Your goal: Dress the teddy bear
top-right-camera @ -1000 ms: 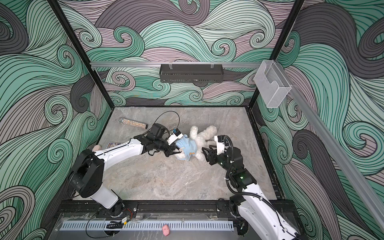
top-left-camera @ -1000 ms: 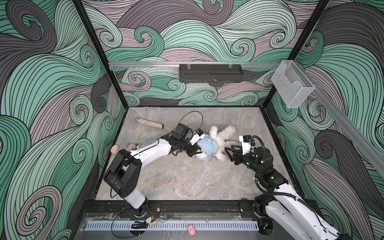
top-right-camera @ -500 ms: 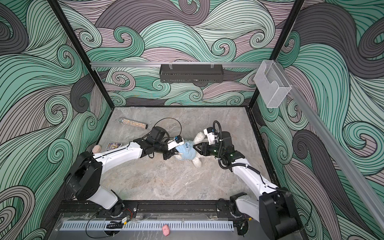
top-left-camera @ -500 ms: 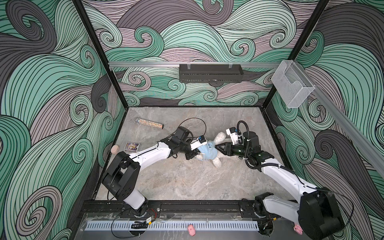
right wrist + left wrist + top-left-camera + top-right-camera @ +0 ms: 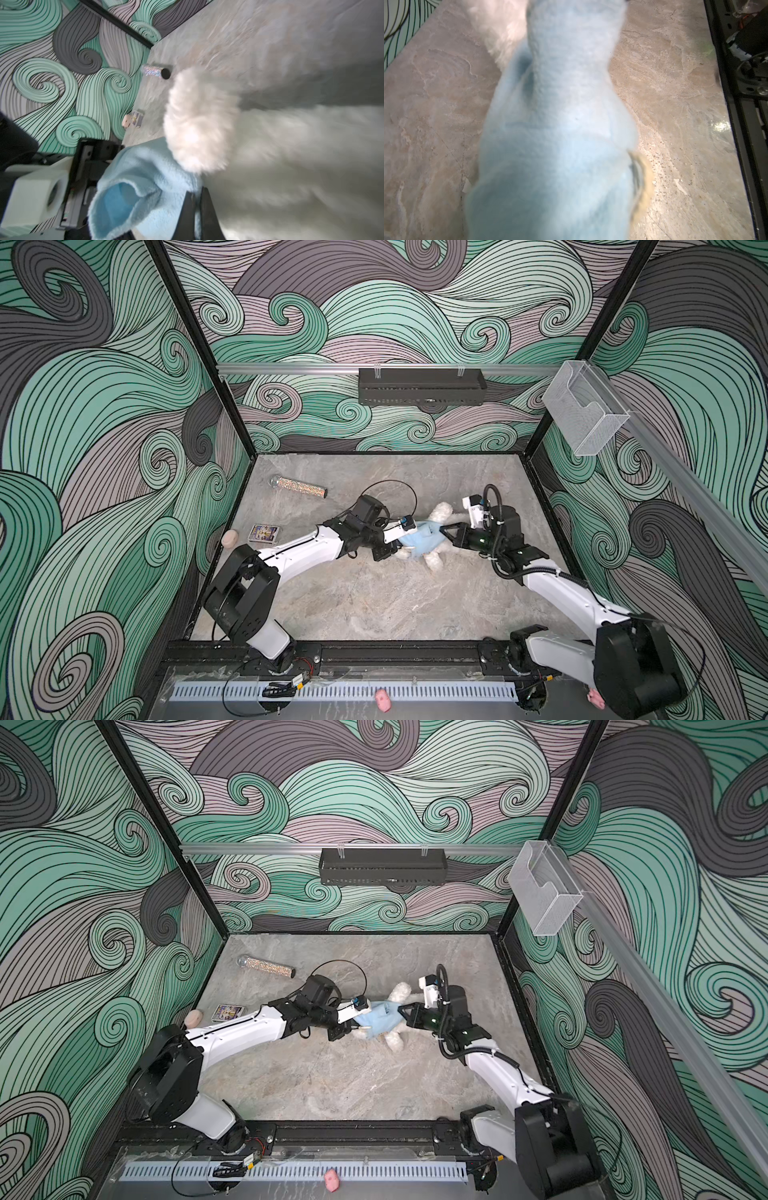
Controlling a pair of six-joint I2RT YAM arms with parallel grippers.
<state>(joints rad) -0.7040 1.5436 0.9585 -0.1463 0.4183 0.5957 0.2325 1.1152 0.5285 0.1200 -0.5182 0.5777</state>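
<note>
**Position.** The teddy bear (image 5: 439, 514) lies on the bench (image 5: 374, 605) near its middle, between the two arms; a light-blue fleece garment (image 5: 419, 542) covers its trunk; white fur shows beyond the cloth toward the back wall and toward the front rail in both top views.

**Tool state.** The right tool (image 5: 195, 204) is closed narrow; its two black fingers pinch an edge of the garment (image 5: 128, 182) just beside a fluffy white limb (image 5: 197, 124). The left tool (image 5: 395, 548) is closed at the opposite edge of the garment; its fingertips are hidden, but the left wrist view shows the garment (image 5: 560, 124) running straight out from it, so a hold on the cloth is judged likely.

**Handling.** The bear is judged light, soft and compressible throughout, with no rigid part and nothing to break; it will probably slide or roll on the smooth bench when the cloth is pulled. The fleece is limp and somewhat stretchy; it is likely to cling to the long fur instead of gliding over it.

**Where to take hold.** Take the garment at a hem or at the rim of an opening, where a thin pinch gets a doubled edge; take the bear by a whole limb or the trunk, not by loose fur tips, which would slip out. Keep fur out of the pinch on the cloth; pull both edges evenly, or the bear will be dragged sideways.
</note>
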